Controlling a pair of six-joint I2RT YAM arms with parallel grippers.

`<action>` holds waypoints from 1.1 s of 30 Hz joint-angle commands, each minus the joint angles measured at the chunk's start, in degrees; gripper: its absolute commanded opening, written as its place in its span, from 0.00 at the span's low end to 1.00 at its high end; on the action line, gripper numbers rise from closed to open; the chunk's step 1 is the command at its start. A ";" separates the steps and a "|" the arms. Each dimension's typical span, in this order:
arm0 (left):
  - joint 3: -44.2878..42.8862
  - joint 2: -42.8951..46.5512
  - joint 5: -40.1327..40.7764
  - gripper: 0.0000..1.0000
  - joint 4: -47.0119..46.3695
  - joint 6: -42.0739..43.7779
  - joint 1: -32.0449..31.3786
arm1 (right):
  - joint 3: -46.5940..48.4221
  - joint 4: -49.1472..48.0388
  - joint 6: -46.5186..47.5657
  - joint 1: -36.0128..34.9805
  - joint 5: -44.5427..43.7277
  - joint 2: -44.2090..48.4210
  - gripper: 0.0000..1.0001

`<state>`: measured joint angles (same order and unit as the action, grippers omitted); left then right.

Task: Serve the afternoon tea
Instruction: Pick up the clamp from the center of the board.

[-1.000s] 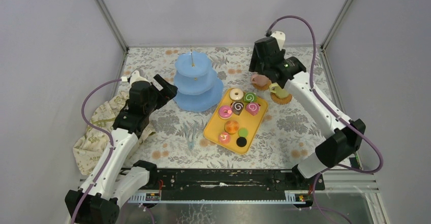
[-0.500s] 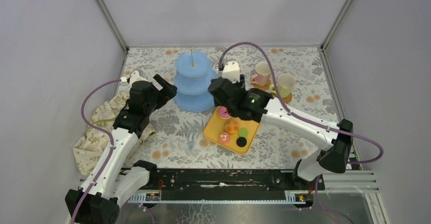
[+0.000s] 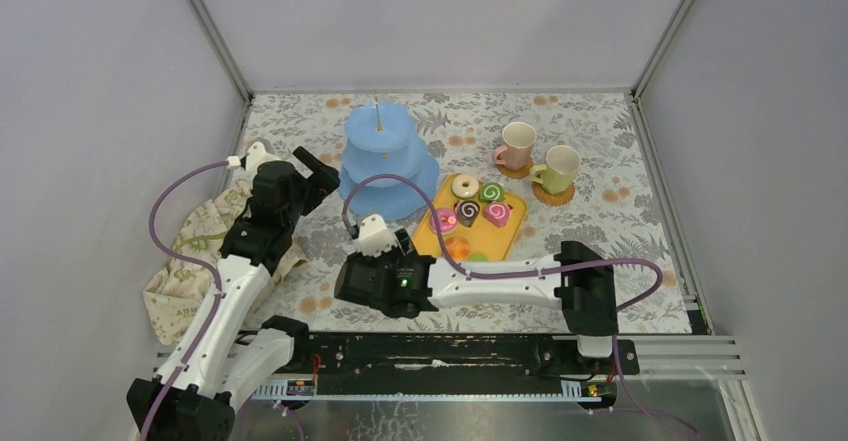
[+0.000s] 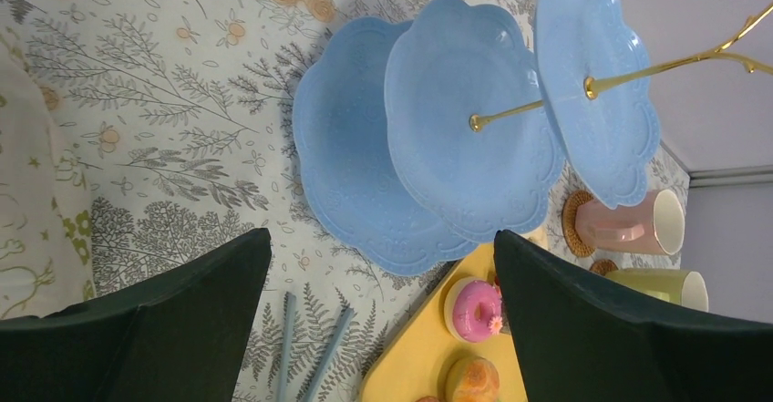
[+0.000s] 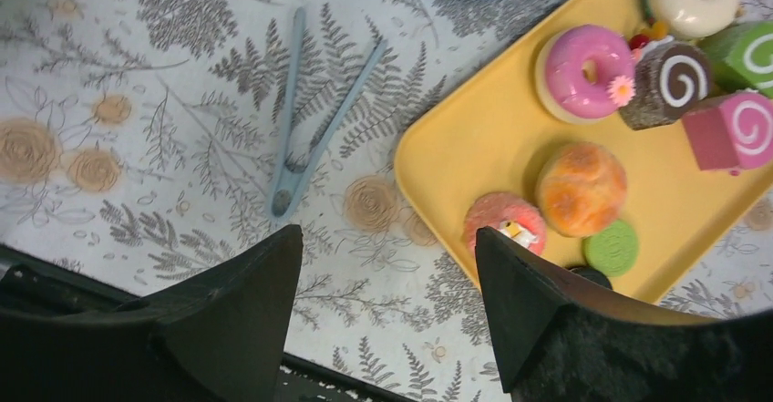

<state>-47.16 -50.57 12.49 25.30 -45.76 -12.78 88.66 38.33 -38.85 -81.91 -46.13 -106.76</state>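
The light-blue three-tier stand (image 3: pixel 385 161) stands at the back centre with bare plates (image 4: pixel 428 138). On the yellow tray (image 3: pixel 428 229) lie toy pastries: a pink donut (image 5: pixel 583 72), an orange bun (image 5: pixel 581 188), swirl rolls (image 3: pixel 482 204) and a white donut (image 3: pixel 464 185). The pink mug (image 3: pixel 517 146) and pale green mug (image 3: pixel 560 168) sit on coasters at the back right. My left gripper (image 4: pixel 382 234) hangs open just left of the stand. My right gripper (image 5: pixel 388 231) is open and empty, low over the table's front, between the blue tongs (image 5: pixel 296 138) and the tray's near corner.
A beige cloth (image 3: pixel 190 261) with green print lies at the left edge. My right arm (image 3: pixel 490 281) stretches across the front of the table and covers the tongs and the tray's near end from above. The frame rail (image 3: pixel 450 351) runs along the front.
My right arm swung from the mugs at the back right, over the tray, down to the front beside the tongs, its jaws spreading a little. The left arm barely moved.
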 commanded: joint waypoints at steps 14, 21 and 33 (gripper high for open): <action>-1.49 3.20 3.22 1.00 2.34 0.67 0.29 | 6.83 -5.60 -1.13 -4.73 -1.54 -6.95 0.81; -2.96 3.28 3.86 1.00 3.81 1.99 0.64 | 8.48 -7.18 -1.55 -4.74 -0.36 -10.45 0.82; -2.66 3.99 4.07 1.00 3.64 3.48 1.01 | 9.44 -4.41 -6.96 -3.61 -0.84 -15.17 0.88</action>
<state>-48.86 -47.31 15.49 29.26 -43.77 -12.14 97.58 33.54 -42.02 -86.17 -45.56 -122.06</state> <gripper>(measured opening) 0.998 0.874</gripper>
